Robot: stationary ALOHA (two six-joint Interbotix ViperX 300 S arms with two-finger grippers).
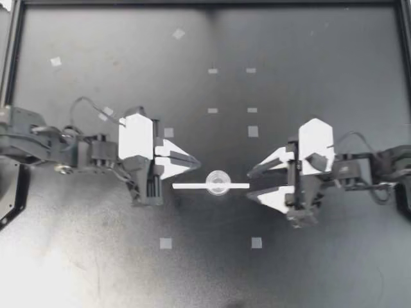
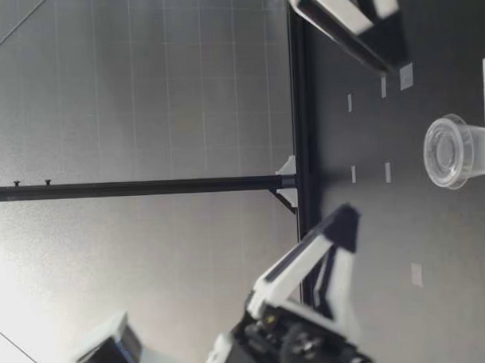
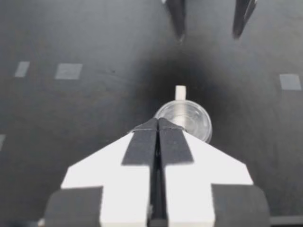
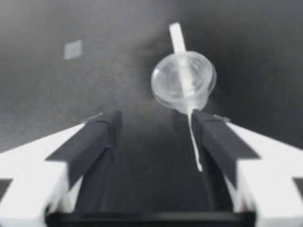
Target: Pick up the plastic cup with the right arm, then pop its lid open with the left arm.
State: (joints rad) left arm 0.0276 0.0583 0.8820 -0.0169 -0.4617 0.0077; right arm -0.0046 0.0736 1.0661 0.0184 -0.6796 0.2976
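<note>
Top view: one clear cup (image 1: 218, 182) at the middle of the black table (image 1: 308, 64), upright, seemingly standing on a single white strip (image 1: 192, 186) that lies flat and sticks out to both sides of it. Nothing lifted, nothing gripped yet: cup and strip both down on the table, free of either arm.

On one side, left gripper (image 1: 194, 163) pressed together and empty, tips near one end of the strip, apart from the cup. Opposite, right gripper (image 1: 251, 184) spread wide, the strip's other end right at its mouth. From the right wrist, strip (image 4: 194, 146) reaching in between the fingers (image 4: 94, 137), close beside one of them, contact impossible to tell. From the left wrist, cup (image 3: 185, 119) just ahead of the closed tips.

Count: one cup, one strip, two grippers, and eleven small pale tape marks (image 1: 253, 131) on the table, as far as countable from above.
</note>
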